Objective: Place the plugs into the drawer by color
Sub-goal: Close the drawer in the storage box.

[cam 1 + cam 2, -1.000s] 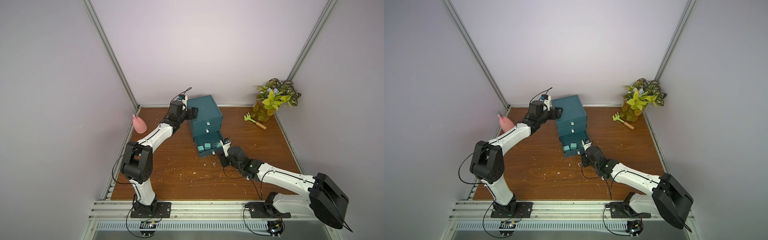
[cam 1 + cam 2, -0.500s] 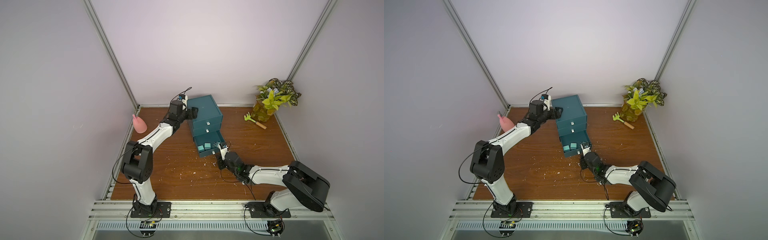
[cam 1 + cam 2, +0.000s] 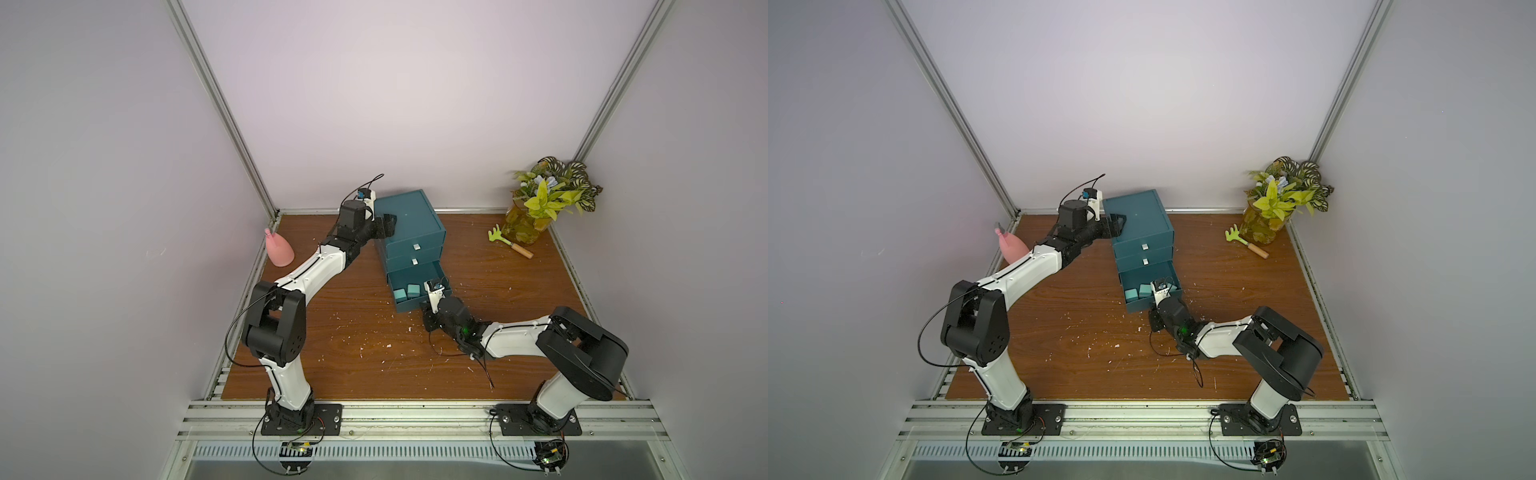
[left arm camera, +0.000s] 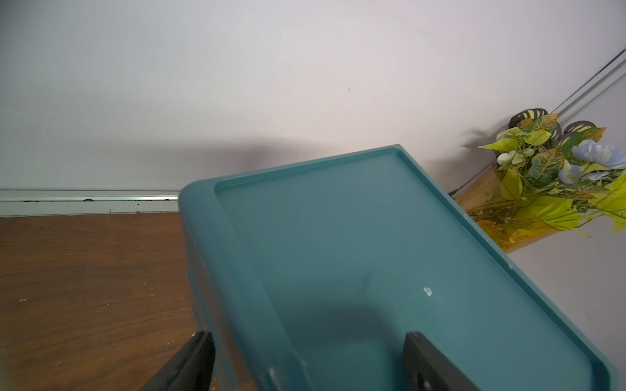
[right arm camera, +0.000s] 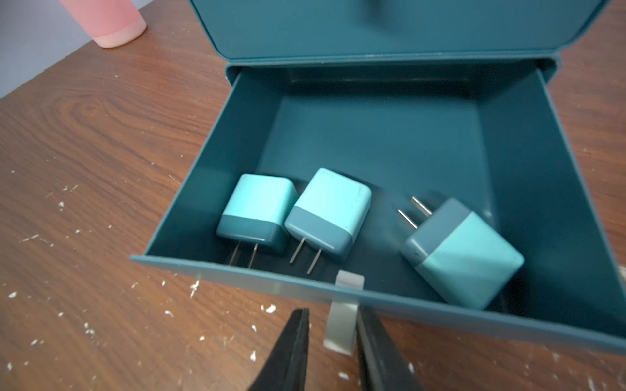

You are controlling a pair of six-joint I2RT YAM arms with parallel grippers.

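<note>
The dark teal drawer cabinet (image 3: 411, 224) (image 3: 1138, 216) stands at the back of the table, its bottom drawer (image 5: 338, 291) pulled out. Three blue-teal plugs (image 5: 257, 210) (image 5: 328, 210) (image 5: 464, 250) lie inside; two show in a top view (image 3: 400, 295) (image 3: 412, 289). My right gripper (image 5: 333, 315) sits low at the drawer's front. Its jaws stand narrowly open around the white tab handle (image 5: 342, 325), one finger against it and the other a little apart. My left gripper (image 4: 308, 338) (image 3: 388, 226) is open, straddling the cabinet's top left edge.
The two upper drawers (image 3: 417, 246) (image 3: 414, 261) are shut. A pink bottle (image 3: 279, 249) stands by the left wall. A potted plant (image 3: 540, 203) and a green hand rake (image 3: 509, 241) are at the back right. White crumbs (image 3: 374, 336) dot the wooden table.
My right arm has pulled back from over the open drawer and dropped to its front, with the jaws narrowing around the tab handle. The left arm has not moved.
</note>
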